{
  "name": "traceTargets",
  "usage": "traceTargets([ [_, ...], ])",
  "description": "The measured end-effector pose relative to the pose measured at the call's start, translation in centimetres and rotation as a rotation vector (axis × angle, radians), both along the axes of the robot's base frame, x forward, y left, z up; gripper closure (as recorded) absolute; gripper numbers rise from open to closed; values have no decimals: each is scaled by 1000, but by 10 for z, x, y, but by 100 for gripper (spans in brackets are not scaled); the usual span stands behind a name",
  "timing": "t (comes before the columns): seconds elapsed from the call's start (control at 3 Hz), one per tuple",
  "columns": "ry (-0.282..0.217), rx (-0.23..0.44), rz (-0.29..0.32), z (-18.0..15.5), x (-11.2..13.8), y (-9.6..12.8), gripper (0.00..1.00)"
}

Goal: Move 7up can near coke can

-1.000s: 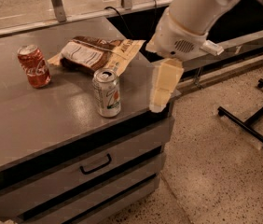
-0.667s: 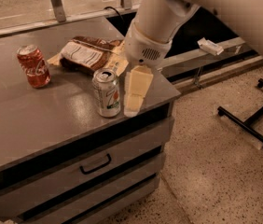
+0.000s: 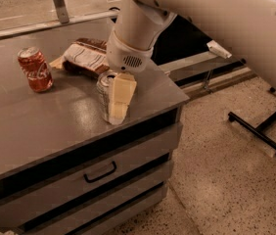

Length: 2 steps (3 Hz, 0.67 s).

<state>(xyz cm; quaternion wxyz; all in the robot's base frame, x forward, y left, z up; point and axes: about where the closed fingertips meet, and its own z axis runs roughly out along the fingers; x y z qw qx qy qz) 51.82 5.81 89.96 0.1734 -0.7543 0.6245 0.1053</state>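
Note:
The 7up can (image 3: 103, 91) stands upright on the grey cabinet top (image 3: 40, 126), near its front right part; only its silver top and left side show. My gripper (image 3: 113, 109) has come down from the white arm right at the can, and its cream-coloured end covers the can's right side. The coke can (image 3: 35, 70), red with white script, stands upright at the left of the cabinet top, well apart from the 7up can.
A brown and white snack bag (image 3: 86, 58) lies behind the 7up can. The cabinet's right edge (image 3: 177, 99) is close to the gripper, with drawers (image 3: 100, 173) below. A black stand base (image 3: 260, 131) sits on the floor at the right.
My arm has swung left from the cabinet's right edge, and the gripper now sits against the 7up can. Both cans stay where they were.

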Motion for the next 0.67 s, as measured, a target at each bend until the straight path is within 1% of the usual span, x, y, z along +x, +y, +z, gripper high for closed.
traceTargets([
  [0.33, -1, 0, 1, 0, 0, 1, 11],
  [0.67, -2, 0, 3, 0, -1, 2, 35],
])
